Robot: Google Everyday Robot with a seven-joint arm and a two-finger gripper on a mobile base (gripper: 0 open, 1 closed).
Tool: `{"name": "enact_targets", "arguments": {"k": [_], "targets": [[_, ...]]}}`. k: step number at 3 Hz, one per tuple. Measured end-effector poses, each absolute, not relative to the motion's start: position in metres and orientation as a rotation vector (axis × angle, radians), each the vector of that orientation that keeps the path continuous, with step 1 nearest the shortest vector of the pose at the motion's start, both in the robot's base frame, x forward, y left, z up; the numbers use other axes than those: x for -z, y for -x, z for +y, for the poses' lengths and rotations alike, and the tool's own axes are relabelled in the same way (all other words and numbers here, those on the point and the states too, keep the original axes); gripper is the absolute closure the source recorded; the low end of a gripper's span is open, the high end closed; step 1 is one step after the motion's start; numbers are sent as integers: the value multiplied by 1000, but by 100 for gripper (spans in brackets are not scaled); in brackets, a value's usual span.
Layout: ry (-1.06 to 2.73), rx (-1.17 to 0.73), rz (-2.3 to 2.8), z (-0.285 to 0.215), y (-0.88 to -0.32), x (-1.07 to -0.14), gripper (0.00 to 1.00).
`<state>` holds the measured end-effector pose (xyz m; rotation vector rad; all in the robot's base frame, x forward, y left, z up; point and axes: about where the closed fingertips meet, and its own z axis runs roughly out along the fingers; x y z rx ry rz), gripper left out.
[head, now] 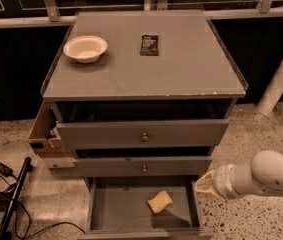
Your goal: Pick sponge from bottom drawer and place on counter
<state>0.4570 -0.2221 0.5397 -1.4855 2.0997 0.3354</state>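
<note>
Gripper (204,184) beside bottom drawer (121,210)

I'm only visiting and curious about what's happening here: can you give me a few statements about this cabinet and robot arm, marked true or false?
1. The sponge lies in the open bottom drawer. True.
2. The gripper is holding the sponge. False: it hangs beside the drawer's right edge, apart from the sponge.
3. A white bowl stands on the counter. True.
4. The dark packet lies inside the bowl. False: it lies flat on the counter, to the right of the bowl.
5. The bottom drawer is pushed shut. False: it is pulled out.
</note>
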Motion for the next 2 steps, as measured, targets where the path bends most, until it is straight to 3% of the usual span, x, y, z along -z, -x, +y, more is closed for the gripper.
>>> {"name": "enact_targets", "arguments": {"k": [2], "targets": [[1408,-476,2066,-216,-489,-403,100]]}}
